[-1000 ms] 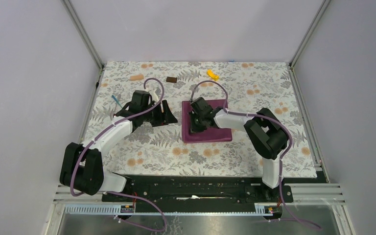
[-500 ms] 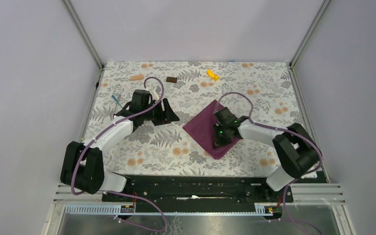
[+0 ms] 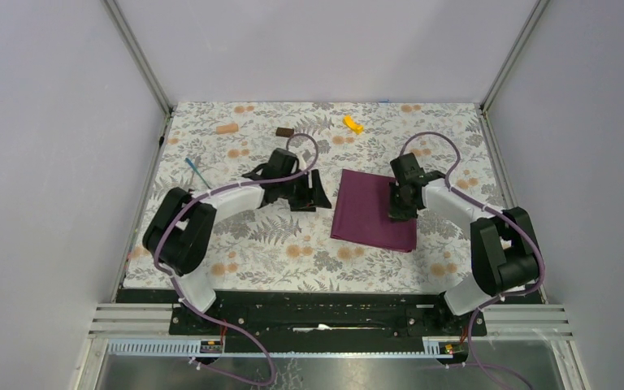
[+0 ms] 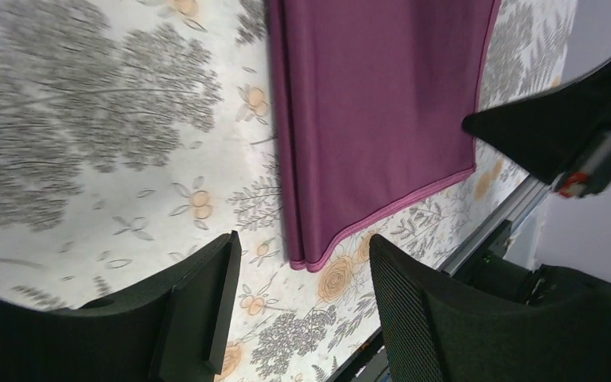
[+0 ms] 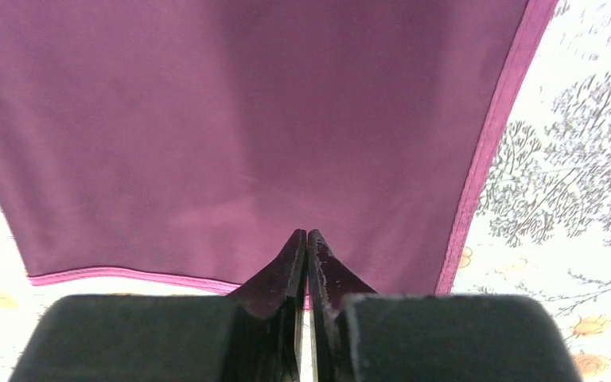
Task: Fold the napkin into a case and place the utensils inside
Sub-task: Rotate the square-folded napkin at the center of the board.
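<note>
Obs.: the napkin (image 3: pixel 371 213) lies flat on the floral table covering (image 3: pixel 244 244), right of centre, between the two arms. It shows as a plum rectangle. The left wrist view shows a doubled edge at its near left corner, so I judge it already folded once. The left gripper (image 3: pixel 309 195) hovers just beside the napkin's left edge, jaws wide apart, nothing in them. The right gripper (image 5: pixel 307 239) sits at the napkin's right-hand hem, its fingers drawn almost together with only a hairline slit. Whether a pinch of cloth lies between them I cannot tell. One blue-handled utensil (image 3: pixel 193 168) lies well apart at the left side of the table, too small to call fork or spoon, and I cannot find a second. Handling, as judgement: the cloth is light, limp and thin. It will drape and sag from any single hold, and the layers may slide over each other or drag on the covering rather than lift cleanly. The best hold looks to be the stitched hem at a corner, taking both layers together. The other claw could pin or take the opposite corner so the fold comes out square. The middle of the panel gives nothing to bite. Case not yet formed, nothing yet tucked in.
</note>
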`<state>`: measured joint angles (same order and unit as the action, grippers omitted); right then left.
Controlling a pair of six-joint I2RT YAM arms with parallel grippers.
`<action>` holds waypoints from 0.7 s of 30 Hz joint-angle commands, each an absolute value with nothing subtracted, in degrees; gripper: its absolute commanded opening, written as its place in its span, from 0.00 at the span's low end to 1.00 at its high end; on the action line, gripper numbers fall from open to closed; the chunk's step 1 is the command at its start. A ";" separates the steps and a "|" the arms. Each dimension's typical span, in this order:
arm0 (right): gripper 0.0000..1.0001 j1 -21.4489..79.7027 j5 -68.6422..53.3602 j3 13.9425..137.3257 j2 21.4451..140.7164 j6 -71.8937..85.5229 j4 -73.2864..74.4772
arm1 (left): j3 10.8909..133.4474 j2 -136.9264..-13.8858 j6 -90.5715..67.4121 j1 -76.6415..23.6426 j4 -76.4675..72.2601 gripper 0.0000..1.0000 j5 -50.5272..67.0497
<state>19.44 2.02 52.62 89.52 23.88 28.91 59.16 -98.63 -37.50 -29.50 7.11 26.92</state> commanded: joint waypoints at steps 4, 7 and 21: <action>0.15 17.72 4.59 56.07 86.49 19.83 30.95 | 61.44 -100.93 -36.56 -34.78 4.76 0.65 23.02; 0.32 15.95 2.75 53.35 84.49 20.10 28.87 | 60.21 -101.79 -36.76 -35.47 3.80 0.65 23.15; 0.44 11.77 -4.98 47.77 79.93 24.02 27.17 | 56.25 -107.05 -38.23 -38.31 0.40 0.47 21.76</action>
<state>14.74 -3.01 49.65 83.90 21.08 27.46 59.18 -106.26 -37.71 -37.15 3.66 23.51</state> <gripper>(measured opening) 0.418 0.520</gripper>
